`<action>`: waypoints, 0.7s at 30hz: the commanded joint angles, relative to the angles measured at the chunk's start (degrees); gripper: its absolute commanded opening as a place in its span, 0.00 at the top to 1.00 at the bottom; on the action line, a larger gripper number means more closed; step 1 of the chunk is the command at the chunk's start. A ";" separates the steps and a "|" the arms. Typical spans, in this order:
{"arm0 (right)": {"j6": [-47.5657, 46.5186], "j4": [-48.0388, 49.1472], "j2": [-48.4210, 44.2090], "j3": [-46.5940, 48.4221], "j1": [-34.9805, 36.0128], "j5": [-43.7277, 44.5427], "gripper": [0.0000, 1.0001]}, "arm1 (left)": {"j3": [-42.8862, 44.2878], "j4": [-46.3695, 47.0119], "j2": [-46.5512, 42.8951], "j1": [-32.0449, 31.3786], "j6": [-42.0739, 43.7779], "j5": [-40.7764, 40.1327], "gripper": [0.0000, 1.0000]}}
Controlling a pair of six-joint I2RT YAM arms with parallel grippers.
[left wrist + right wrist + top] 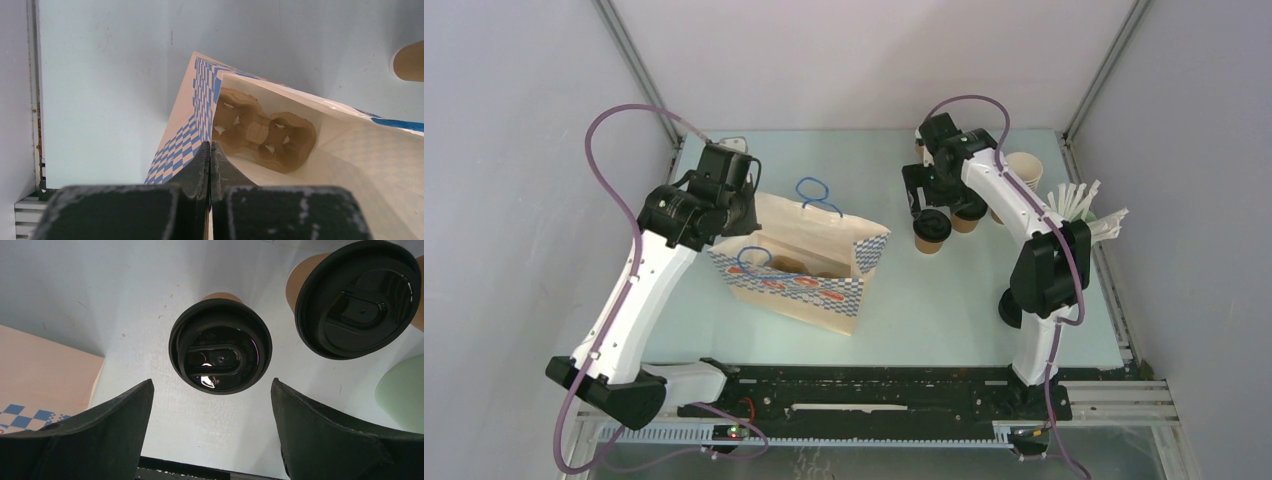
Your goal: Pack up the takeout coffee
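A lidded coffee cup [220,352] stood on the table [924,300] beside its twin [357,297]. The right gripper [211,384] hung above it, fingers spread. The left gripper [210,165] pinched the paper bag [794,290] by its rim. The left wrist view best showed the carrier [262,135] inside.

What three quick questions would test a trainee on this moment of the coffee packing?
1. True or false: the right end effector is shut on a lidded cup.
2. What lies inside the paper bag? A) cardboard cup carrier B) napkins C) a sandwich
3. Which end effector pinches the bag's rim?
Key: 1 false, it hangs open over the cup; 2 A; 3 the left end effector.
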 commanded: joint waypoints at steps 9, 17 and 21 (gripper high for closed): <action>-2.35 3.09 0.31 -3.08 0.11 0.49 0.12 | 0.89 1.33 -1.53 -0.09 -0.29 -0.46 1.00; -2.77 4.37 0.98 -3.63 -0.24 1.09 0.18 | 0.71 1.38 -1.78 -0.10 -0.20 -0.34 1.00; -3.26 4.39 1.71 -3.63 -0.32 1.65 0.17 | 0.56 1.34 -1.79 -0.10 -0.11 -0.18 1.00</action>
